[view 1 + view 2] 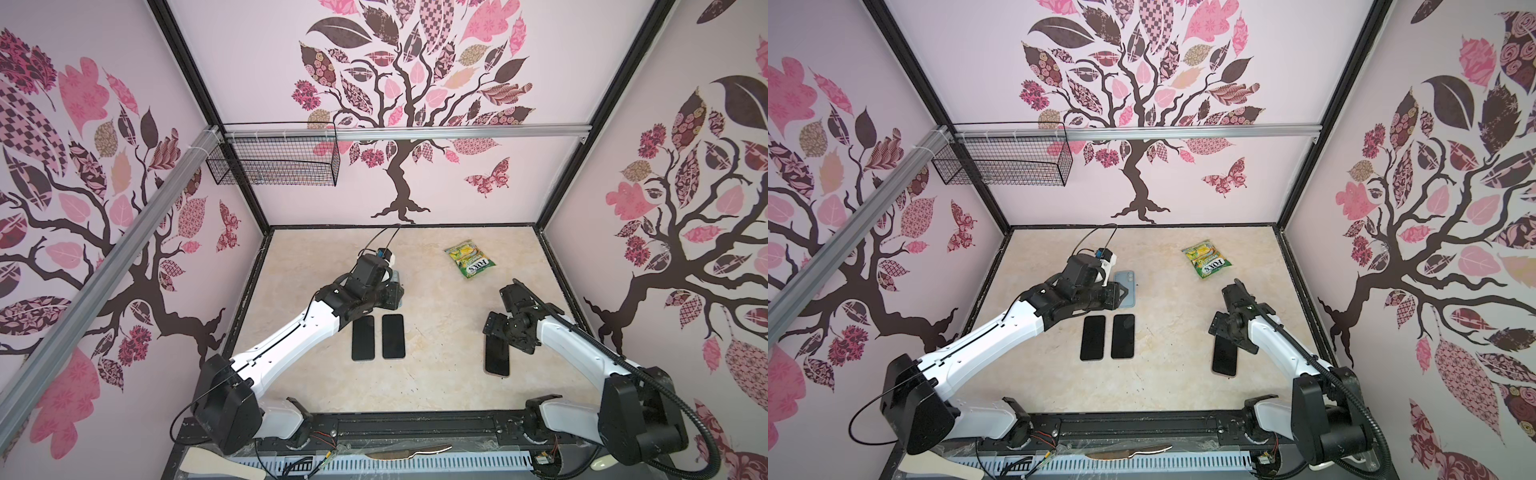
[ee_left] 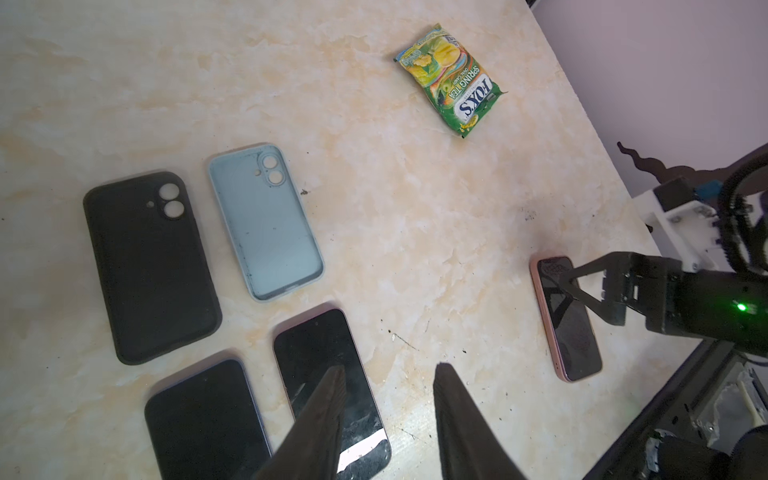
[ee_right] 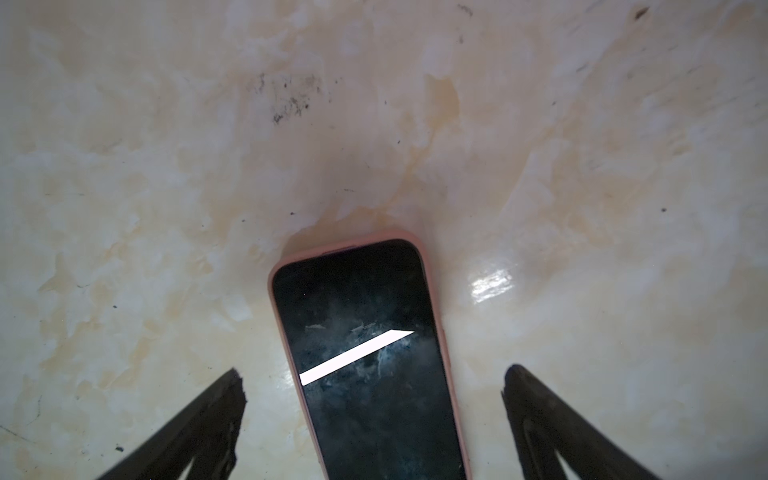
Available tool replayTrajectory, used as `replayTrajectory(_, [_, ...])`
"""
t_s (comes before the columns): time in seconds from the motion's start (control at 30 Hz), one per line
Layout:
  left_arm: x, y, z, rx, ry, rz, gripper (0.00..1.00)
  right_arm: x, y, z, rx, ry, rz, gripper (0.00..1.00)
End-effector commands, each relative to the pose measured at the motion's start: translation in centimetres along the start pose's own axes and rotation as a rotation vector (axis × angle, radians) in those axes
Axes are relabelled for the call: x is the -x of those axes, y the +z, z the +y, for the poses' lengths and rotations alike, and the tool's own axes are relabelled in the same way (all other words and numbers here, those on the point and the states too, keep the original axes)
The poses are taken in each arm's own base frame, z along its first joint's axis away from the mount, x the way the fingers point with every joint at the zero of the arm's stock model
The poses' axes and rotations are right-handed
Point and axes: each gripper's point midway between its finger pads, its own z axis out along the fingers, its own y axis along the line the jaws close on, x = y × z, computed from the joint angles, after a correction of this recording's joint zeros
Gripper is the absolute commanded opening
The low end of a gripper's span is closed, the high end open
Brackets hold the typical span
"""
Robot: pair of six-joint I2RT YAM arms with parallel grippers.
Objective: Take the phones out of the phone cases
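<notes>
Right gripper, spread wide, empty, hovers over phone in pink case, apparently lining up grasp; left gripper, half spread, empty, hangs aside.

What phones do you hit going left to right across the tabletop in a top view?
first bare phone → second bare phone → phone in the pink case

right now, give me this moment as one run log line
left gripper: open, empty | right gripper: open, over pink-cased phone | two bare phones: lying flat | black case, blue case: empty
</notes>
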Motion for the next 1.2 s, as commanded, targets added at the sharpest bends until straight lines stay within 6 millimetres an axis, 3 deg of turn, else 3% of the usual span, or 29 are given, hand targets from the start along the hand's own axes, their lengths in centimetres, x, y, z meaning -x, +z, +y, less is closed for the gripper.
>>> replayTrajectory(0.0, [0.6,-0.6,0.2,0.000,-0.025,-0.061,0.40,-0.3,0.7,0.5,0.014,-0.013,0.032,1.00])
replayTrajectory(0.57, [0.1,-0.7,0.3,-0.002,-0.021,-0.058,0.42,-1.6,3.5,0.5,-0.048,-0.076,0.171,0.99])
replayTrajectory(0.83, [-0.4,-0.7,0.4,-0.002,-0.018,-0.050,0.43,-1.8,3.9,0.4,-0.057,-0.084,0.186,0.99])
replayTrajectory(1.17, [-0.7,-0.5,0.3,-0.018,-0.023,-0.042,0.43,-2.2,4.2,0.5,-0.051,-0.090,0.206,0.84])
